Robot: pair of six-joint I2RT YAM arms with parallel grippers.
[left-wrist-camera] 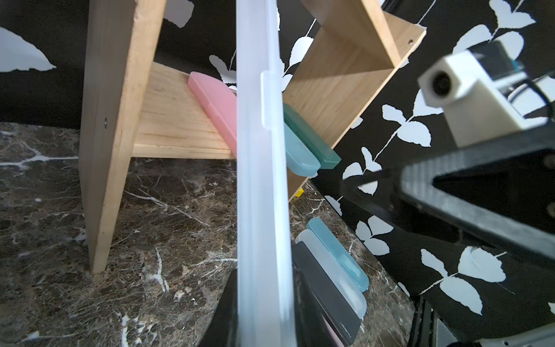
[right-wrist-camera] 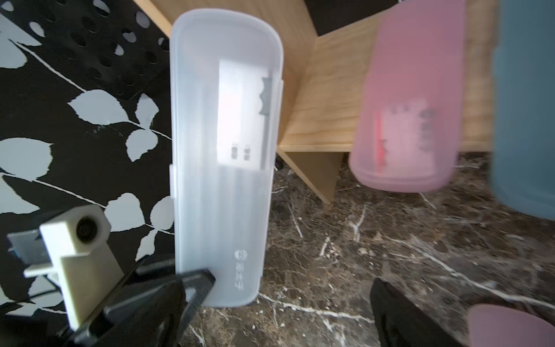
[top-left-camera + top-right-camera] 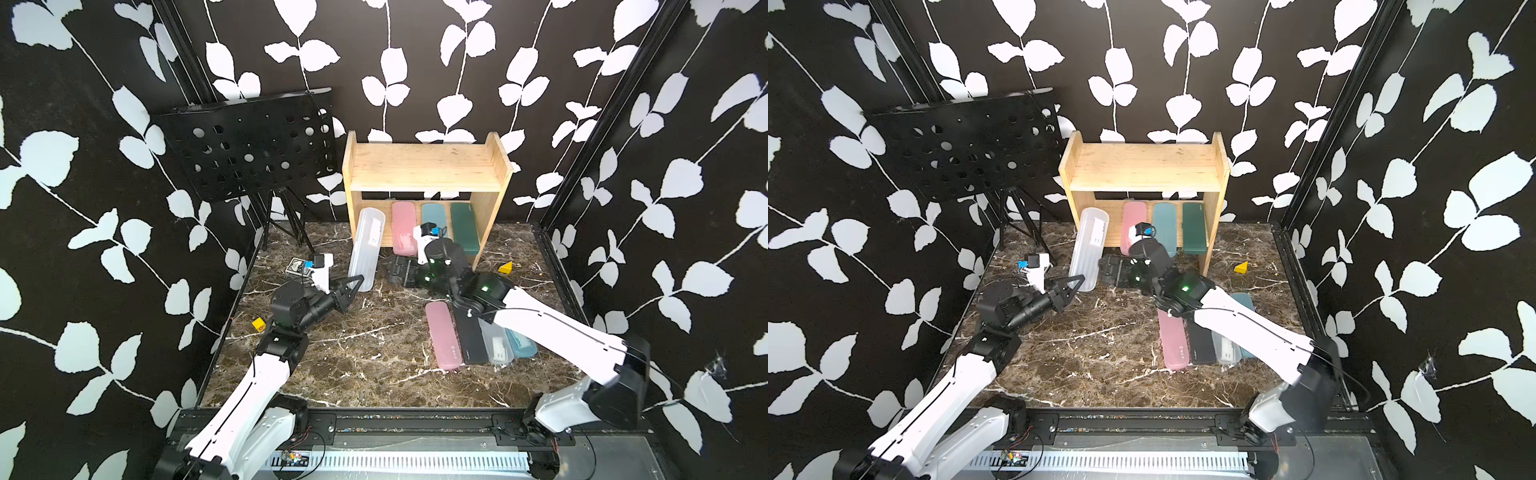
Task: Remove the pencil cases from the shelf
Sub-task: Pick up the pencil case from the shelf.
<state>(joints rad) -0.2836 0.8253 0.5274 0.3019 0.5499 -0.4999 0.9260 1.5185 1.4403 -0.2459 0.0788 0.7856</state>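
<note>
While the left gripper pinches the near end of the frosted case, that case slants up the middle of both top views, its far end by the left side panel of the shelf; whether it touches the wood cannot be told. On the lower tier lie the pink case, the teal case and the dark green case, side by side. The right gripper, jaws spread wide with nothing between them, is raised in front of the pink case. At lower right the row of four cases lies on the table.

In the left wrist view the frosted case runs edge-on down the centre, with the shelf behind it and the row of four cases at lower right.

In the right wrist view the frosted case stands centre-left, with the left gripper clamped on its lower end. The pink case overhangs the tier at upper right.
</note>
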